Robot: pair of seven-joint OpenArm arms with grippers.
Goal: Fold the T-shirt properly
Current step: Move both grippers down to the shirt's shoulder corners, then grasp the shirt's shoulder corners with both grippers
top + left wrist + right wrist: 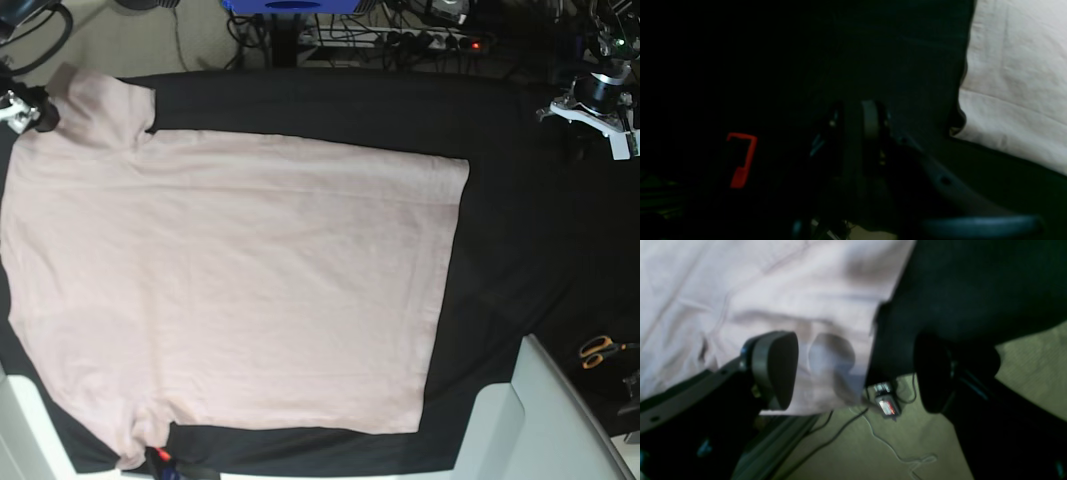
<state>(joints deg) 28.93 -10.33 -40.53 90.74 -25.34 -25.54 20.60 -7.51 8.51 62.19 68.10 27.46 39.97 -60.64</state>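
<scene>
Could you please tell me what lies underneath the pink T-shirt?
A black table cloth shows around the T-shirt, evidently continuing beneath it. Whatever else lies under the shirt is covered.

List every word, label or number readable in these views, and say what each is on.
No text can be read in any view.
Small device on the floor: red and white label, too blurred to read.
T-shirt: plain, no print.
Red mark: a shape, not lettering.

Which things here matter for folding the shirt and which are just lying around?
For the job:
- T-shirt, spread flat
- black table cloth under it

Lying about:
- orange-handled scissors
- power strip behind the table
- cables on the floor
</scene>
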